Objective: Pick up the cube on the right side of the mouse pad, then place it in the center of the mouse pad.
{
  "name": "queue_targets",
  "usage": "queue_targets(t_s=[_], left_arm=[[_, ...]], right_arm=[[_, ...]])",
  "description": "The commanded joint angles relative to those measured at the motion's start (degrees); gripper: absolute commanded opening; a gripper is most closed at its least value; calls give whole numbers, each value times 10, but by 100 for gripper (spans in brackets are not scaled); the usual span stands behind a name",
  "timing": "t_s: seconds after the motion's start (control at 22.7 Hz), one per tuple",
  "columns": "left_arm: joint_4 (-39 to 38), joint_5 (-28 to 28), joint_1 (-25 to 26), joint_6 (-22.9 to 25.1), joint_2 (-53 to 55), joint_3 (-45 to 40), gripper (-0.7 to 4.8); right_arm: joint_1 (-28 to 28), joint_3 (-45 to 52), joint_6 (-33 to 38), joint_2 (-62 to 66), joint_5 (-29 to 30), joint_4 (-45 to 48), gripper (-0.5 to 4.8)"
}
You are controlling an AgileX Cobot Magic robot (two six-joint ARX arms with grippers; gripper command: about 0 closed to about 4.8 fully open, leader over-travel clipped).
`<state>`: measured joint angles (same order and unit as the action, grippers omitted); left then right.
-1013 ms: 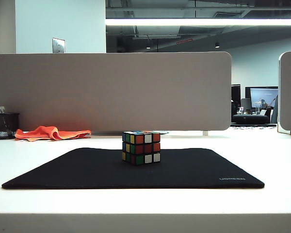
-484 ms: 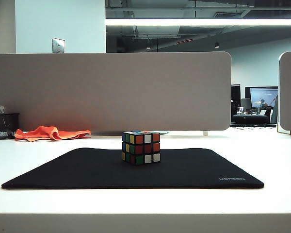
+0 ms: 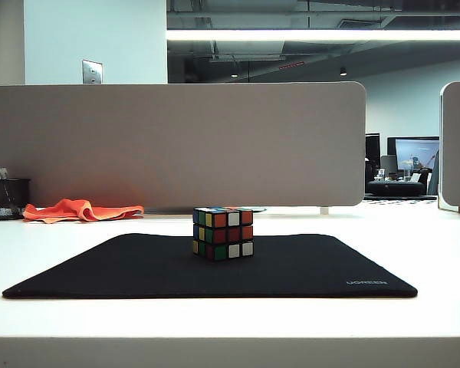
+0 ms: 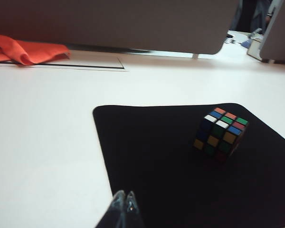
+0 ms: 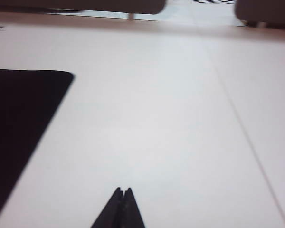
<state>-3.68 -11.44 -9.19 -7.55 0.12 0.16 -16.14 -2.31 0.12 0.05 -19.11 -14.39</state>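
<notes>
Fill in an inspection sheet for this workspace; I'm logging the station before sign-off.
Surface: white table, bare around the mat.
Job's things: cube sits on the mouse pad, near its middle, toward the far edge.
Clutter: orange cloth and black mesh pen cup at far left.
Grippers: left pincer shut, empty, above the pad's edge; right pincer shut, empty, over bare table.
Cables: nothing seen.
Surroundings: grey divider panel, office with monitor behind.

An orange cloth [image 3: 83, 209] is lying crumpled on the white counter [image 3: 54, 253], beside a black mesh pen cup [image 3: 8, 198], before a grey partition [image 3: 176, 142].
</notes>
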Motion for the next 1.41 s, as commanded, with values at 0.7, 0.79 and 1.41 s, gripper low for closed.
queue_targets(t_s=[0.7, 0.79, 1.41], left_arm=[[7, -2, 93, -2, 0, 2, -6], [7, -2, 98, -2, 0, 2, -6], [7, -2, 101, -2, 0, 2, -6]], right_arm=[[163, 22, -2, -1, -3, 68, 0], [168, 23, -2, -1, -2, 71, 0], [167, 22, -2, -1, -2, 70, 0]])
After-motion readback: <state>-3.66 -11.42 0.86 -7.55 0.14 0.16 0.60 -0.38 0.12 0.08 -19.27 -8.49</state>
